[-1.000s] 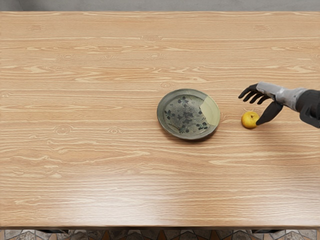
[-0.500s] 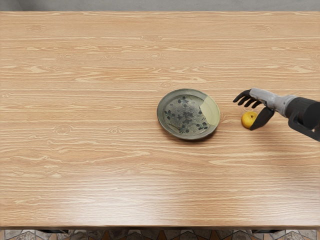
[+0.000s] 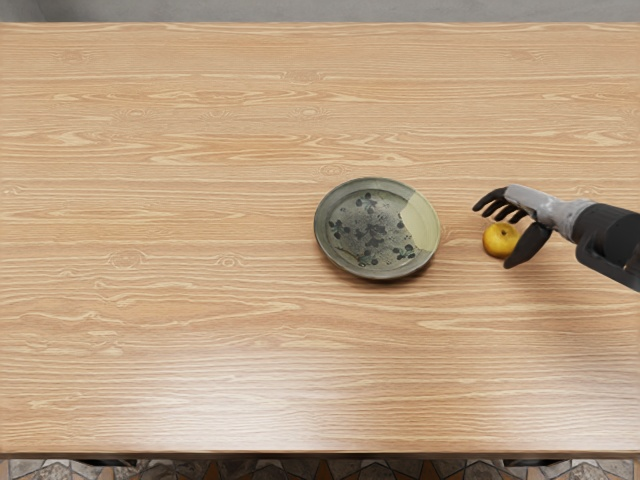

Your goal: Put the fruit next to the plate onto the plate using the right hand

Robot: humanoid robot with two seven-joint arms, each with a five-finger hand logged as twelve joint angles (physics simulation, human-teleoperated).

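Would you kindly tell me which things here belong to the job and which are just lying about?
Job:
- fruit
- plate
- right robot hand, open, beside the fruit

Not part of it:
- only the table, as support

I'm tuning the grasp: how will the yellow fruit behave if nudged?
The fruit looks round and smooth, so it will probably roll on the flat table if nudged. It seems small beside the open right hand, so it is likely light.
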